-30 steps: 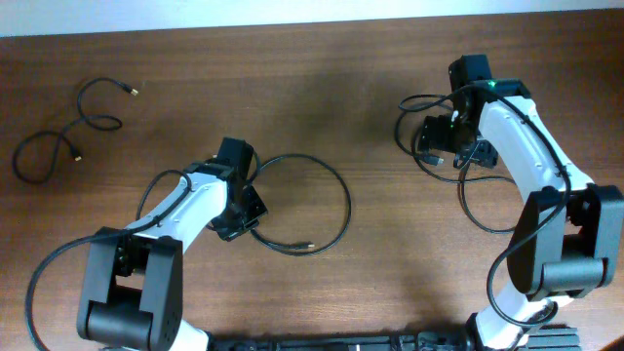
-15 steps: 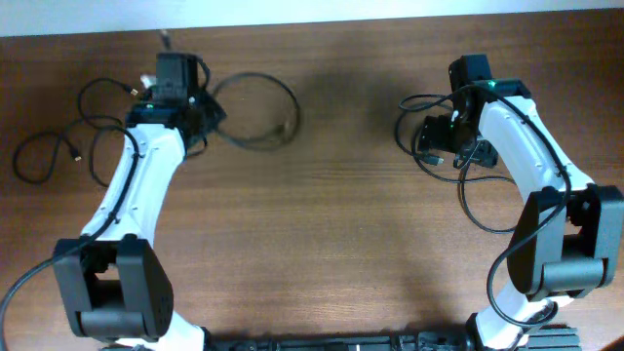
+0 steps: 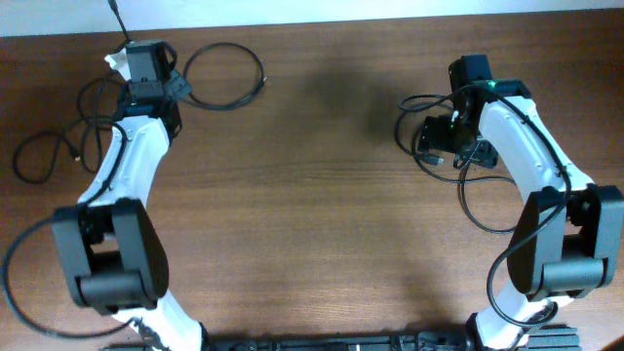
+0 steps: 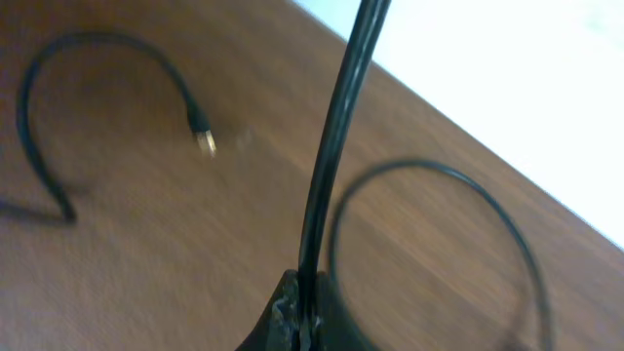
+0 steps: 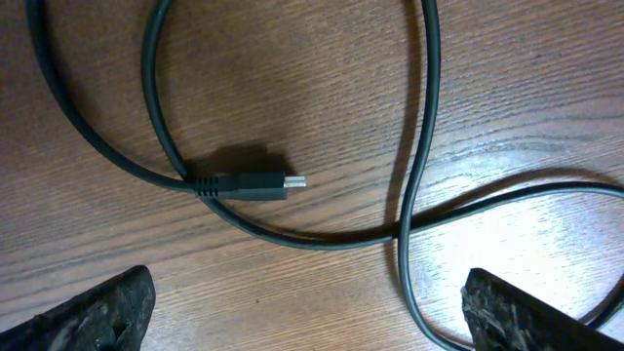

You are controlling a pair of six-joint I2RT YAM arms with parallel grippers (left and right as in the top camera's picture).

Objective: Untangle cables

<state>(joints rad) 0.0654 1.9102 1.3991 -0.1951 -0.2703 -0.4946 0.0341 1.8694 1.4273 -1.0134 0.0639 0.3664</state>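
Note:
My left gripper (image 3: 136, 51) is at the table's far left corner, shut on a thin black cable (image 4: 336, 136). In the left wrist view that cable rises from the closed jaws toward the far edge. Its loop (image 3: 224, 74) lies to the right of the gripper. A second cable (image 3: 44, 156) snakes along the left side; its gold-tipped plug (image 4: 202, 144) shows in the left wrist view. My right gripper (image 5: 312, 312) hovers open over a third cable (image 3: 475, 207), whose plug (image 5: 249, 185) rests on the wood between crossing strands. Nothing sits between the right fingers (image 5: 93, 312).
The table's far edge (image 4: 507, 127) runs right behind the left gripper, with a white surface beyond it. Thicker arm wiring hangs beside both arms. Bare brown wood (image 3: 322, 195) fills the middle between the arms.
My left arm has swung from the table's middle to the far left corner, dragging the loop cable with it. The right arm and its cable have not moved.

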